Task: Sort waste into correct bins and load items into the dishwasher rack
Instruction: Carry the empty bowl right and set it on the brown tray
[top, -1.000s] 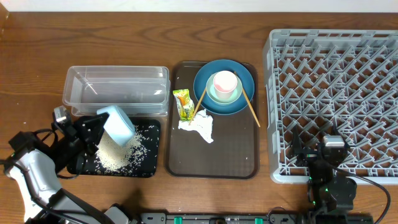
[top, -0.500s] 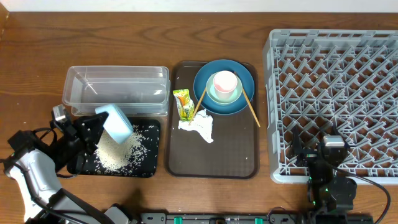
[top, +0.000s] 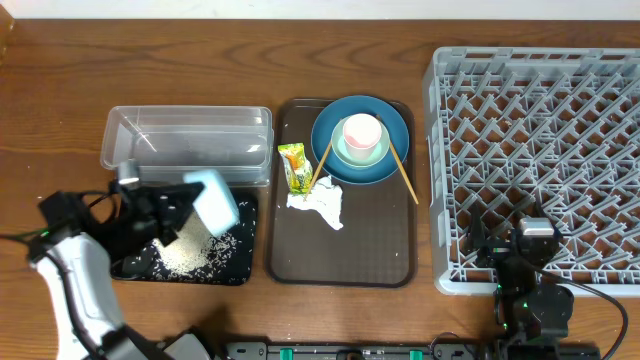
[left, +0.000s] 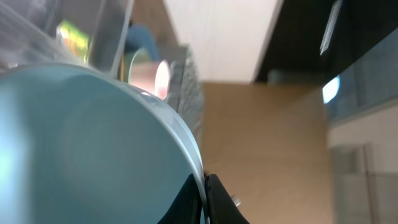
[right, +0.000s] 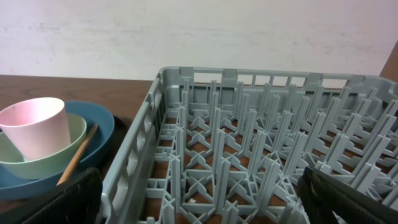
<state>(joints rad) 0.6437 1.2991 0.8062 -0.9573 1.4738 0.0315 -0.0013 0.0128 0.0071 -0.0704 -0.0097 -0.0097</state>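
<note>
My left pincer (top: 188, 212) is clamped on the rim of the small pale blue bowl (top: 215, 203). The bowl is tipped on its side above the black tray (top: 238, 272), just left of the brown serving tray (top: 340, 255). A heap of rice (top: 185, 255) lies in the black tray, left of the serving tray's near half. The clear tub (top: 185, 135) sits left of its far half.

On the serving tray's far end is the blue plate (top: 395, 125), carrying the mint bowl (top: 345, 155) with the pink cup (top: 361, 133) inside it. A chopstick (top: 404, 170) leans off each side of the plate. The wrapper (top: 294, 167) and the napkin (top: 322, 205) lie along the serving tray's left side.

The rack (top: 540, 130) stands on the desk (top: 60, 90), right of the serving tray. My right pincer (top: 537, 243) is at the rack's near edge, jaws spread wide and holding nothing.
</note>
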